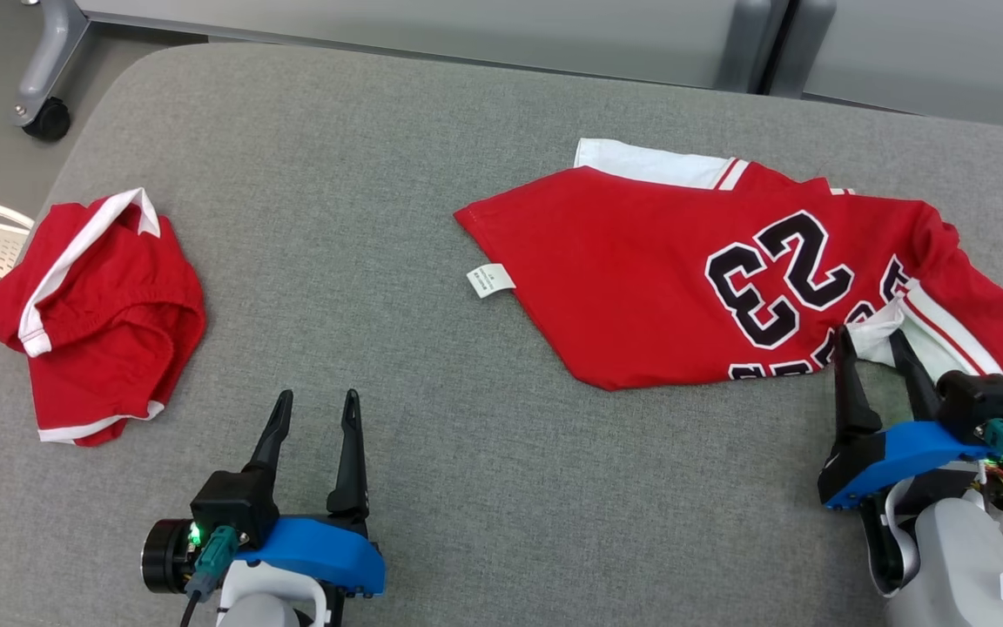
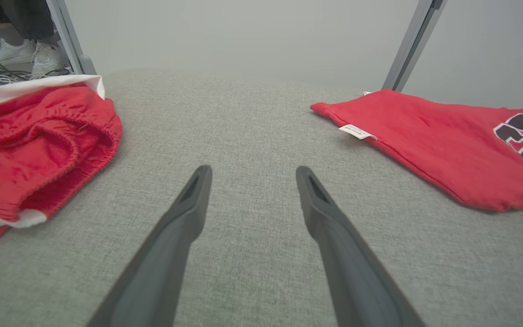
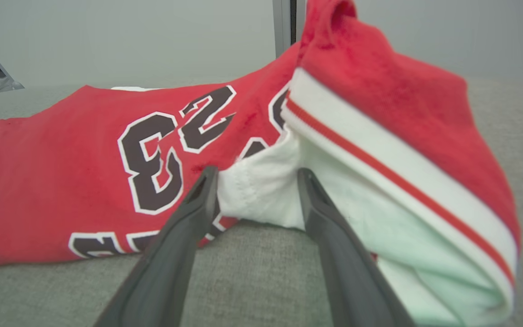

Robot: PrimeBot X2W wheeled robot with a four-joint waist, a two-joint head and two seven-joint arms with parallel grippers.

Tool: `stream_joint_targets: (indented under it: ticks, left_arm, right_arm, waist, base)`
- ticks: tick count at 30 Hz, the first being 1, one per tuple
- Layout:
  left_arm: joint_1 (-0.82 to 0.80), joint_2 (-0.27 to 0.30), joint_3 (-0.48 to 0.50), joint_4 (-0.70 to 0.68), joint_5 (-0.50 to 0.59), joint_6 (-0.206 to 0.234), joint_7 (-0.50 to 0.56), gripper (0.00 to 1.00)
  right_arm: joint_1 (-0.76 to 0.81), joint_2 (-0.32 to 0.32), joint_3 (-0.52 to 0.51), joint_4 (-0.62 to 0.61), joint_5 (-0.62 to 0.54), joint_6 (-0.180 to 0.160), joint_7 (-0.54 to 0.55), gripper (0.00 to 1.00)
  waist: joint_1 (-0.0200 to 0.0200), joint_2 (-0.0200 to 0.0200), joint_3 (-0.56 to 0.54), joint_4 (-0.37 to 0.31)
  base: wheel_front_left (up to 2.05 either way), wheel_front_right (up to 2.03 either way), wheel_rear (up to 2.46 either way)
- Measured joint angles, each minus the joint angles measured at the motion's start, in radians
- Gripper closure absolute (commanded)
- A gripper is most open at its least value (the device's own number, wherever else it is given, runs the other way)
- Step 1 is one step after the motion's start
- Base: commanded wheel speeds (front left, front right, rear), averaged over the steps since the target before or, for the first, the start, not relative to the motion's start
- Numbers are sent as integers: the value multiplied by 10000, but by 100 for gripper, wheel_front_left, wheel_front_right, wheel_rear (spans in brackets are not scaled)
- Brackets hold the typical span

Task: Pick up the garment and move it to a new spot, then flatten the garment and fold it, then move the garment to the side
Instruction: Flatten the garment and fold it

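1. See the red jersey [image 1: 684,279] (number 23 across it) lying on the right half of the grey bench [image 1: 432,157], partly spread out, with its right end bunched and turned over.
2. Judge the task barely begun. No lift, no move to a new spot, no flattening, no fold and no shift to the side, as far as shown. Looks like the first pickup being set up.
3. Note red shorts [image 1: 101,305] crumpled near the bench's left edge, well apart from the jersey. Cannot tell whether part of the job.
4. Find the right gripper [image 1: 870,341] at the jersey's near right edge, jaws wide apart and straddling a white fold [image 3: 261,190] of the bunched end. Seems to touch that fold on both sides in the right wrist view, without pinching it and lifting nothing.
5. Find the left gripper [image 1: 317,399] low over bare bench between shorts and jersey, jaws fully parted, holding and touching nothing.
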Motion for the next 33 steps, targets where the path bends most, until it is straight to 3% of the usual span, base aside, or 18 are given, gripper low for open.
stream_joint_targets:
  ticks: [1,13,21,28,33]
  left_arm:
    - [0,2,4,-4,0,10,0,0]
    - [46,0,25,42,-13,4,0,0]
    - [287,0,155,136,-10,-84,0,0]
    - [553,0,127,330,-63,-171,0,0]
    - [675,-4,4,395,-119,-174,0,0]
  right_arm:
    - [-9,0,-10,-19,67,0,0,100]
    - [555,10,-21,-1181,621,0,2,100]
    - [1100,-54,-708,-3484,696,0,-2,100]
    - [279,-646,134,-4980,1066,0,0,100]
    - [-227,-936,771,-5241,832,0,0,100]
  waist:
    - [0,0,10,4]
    - [0,0,-287,-437]
    - [-1,0,-784,-1058]
    - [-1,-1,-1442,-1492]
    - [-2,-4,-1827,-1549]
  base:
    - [0,0,0]
    - [0,0,0]
    - [0,0,0]
    - [0,0,0]
    - [0,0,0]
